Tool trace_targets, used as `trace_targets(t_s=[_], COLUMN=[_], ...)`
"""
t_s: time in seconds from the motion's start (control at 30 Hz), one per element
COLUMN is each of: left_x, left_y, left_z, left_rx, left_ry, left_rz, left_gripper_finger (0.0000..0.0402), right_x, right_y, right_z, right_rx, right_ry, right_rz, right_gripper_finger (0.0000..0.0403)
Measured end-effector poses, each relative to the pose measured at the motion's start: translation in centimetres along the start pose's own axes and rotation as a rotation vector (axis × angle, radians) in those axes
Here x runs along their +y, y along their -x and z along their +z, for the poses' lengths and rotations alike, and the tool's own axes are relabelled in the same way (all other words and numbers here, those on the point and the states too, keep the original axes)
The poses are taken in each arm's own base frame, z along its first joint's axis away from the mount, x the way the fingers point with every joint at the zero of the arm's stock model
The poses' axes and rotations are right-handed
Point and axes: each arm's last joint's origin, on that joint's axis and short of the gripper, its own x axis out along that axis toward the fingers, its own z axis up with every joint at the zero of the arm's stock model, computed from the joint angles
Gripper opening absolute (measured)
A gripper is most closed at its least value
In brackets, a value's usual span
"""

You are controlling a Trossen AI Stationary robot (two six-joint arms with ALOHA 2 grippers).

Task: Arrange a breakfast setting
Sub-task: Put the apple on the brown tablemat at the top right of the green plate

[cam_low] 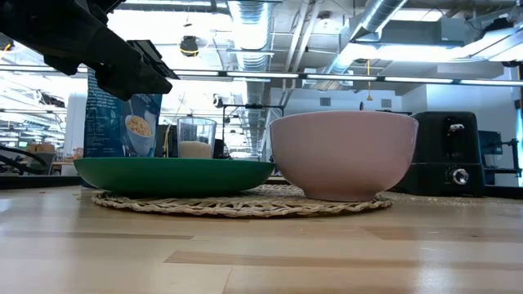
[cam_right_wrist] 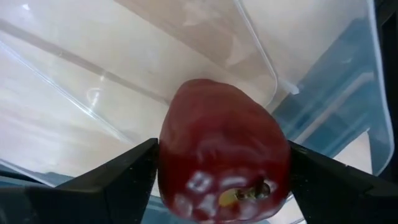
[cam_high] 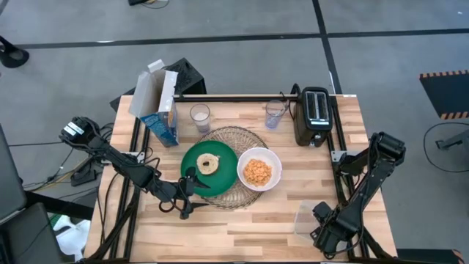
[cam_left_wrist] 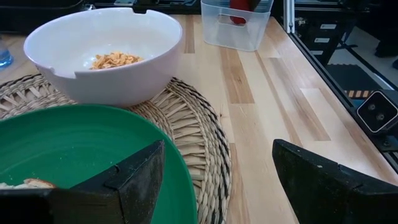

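A green plate [cam_high: 204,167] with a pale bagel [cam_high: 207,163] and a white bowl [cam_high: 259,170] of orange cereal [cam_high: 257,172] rest on the round woven mat [cam_high: 236,139]. Two clear glasses [cam_high: 199,116] [cam_high: 275,114] stand at the far side. My left gripper [cam_high: 187,192] hangs open at the plate's near-left rim [cam_left_wrist: 180,180], one finger over the plate, touching nothing. My right gripper [cam_high: 319,222] is at the near right, inside the clear plastic tub [cam_high: 306,218], shut on the small red apple [cam_right_wrist: 224,149]. The spoon is out of view. My right gripper pinches the apple between its two fingers [cam_right_wrist: 127,177], one on each of two opposite sides [cam_right_wrist: 166,168]. The apple's stem end faces the wrist camera. It is inside the tub; whether it rests on the tub's floor I cannot tell.
A black toaster [cam_high: 315,116] stands at the far right. A blue cereal box [cam_high: 165,110] stands at the far left. Bare wood lies along the near edge [cam_high: 242,227] between the two grippers.
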Motion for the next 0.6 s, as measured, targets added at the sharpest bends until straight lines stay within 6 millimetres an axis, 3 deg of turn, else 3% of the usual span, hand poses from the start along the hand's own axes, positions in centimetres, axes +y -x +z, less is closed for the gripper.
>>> trace_targets(t_s=[0.17, 0.3, 0.6], left_x=[0.0, 0.0, 0.0], left_y=[0.0, 0.0, 0.0], left_z=[0.0, 0.0, 0.0], left_rx=[-0.001, -0.001, -0.001], left_ry=[0.0, 0.001, 0.0], left_rz=[0.0, 0.0, 0.0], left_gripper_finger=[0.0281, 0.0281, 0.0281], right_x=[-0.1, 0.1, 0.7], right_y=[0.0, 0.5, 5.3], right_z=[0.0, 0.1, 0.7], right_rx=[0.009, 0.015, -0.022], right_ry=[0.023, 0.061, 0.114], right_rz=[-0.011, -0.009, -0.04], right_gripper_finger=[0.0309, 0.0308, 0.0308])
